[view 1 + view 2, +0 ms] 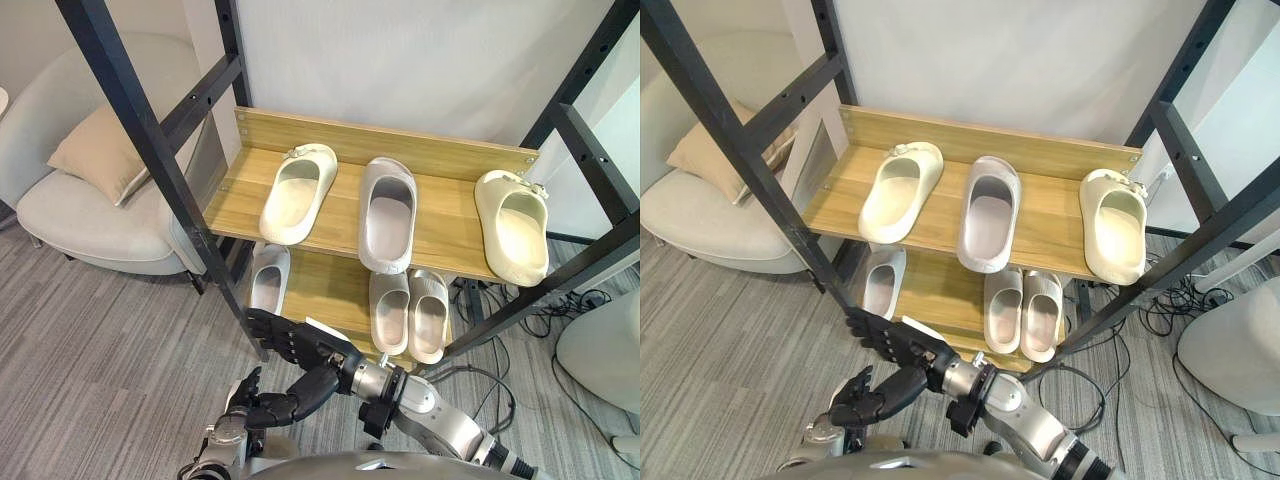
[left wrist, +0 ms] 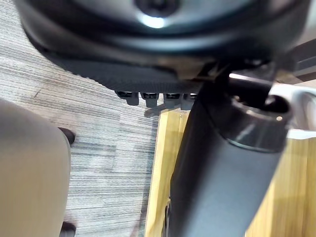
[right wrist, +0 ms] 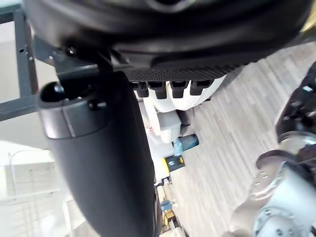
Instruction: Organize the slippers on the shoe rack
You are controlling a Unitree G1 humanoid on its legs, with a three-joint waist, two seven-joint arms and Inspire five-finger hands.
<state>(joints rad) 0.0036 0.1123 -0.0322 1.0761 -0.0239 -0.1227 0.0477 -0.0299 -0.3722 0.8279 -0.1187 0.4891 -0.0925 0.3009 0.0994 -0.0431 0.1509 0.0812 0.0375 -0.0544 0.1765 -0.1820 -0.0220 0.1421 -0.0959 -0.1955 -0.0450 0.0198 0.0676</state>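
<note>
- Left eye view showed me six slippers in all on the shoe rack (image 1: 440, 155), and none in either hand.
- The upper shelf (image 1: 450, 230) carried three, spaced apart: a cream slipper (image 1: 298, 192) at the left, a grey slipper (image 1: 387, 213) in the middle, and a second cream slipper (image 1: 513, 225) at the right end.
- The lower shelf (image 1: 320, 285) carried three more: a pale slipper (image 1: 269, 278) alone at the left, and a grey pair (image 1: 389, 308) side by side further right.
- Two hands hung low in front of the rack. The right hand (image 1: 300, 345) had its fingers loosely spread and gripped nothing. The left hand (image 1: 262, 408), below it, was relaxed and empty too.
- To the left stood one armchair (image 1: 90, 215) with one tan cushion (image 1: 100, 152), on grey floor (image 1: 100, 340).
- A black front post (image 1: 150, 160) slanted across the rack's left corner, just beside the pale slipper. A second post (image 1: 560, 285) crossed below the second cream slipper.
- The upper shelf covered the far ends of all three lower slippers.
- In both wrist views the thumb blocked much of the scene, and I could make out just a row of fingertips.
</note>
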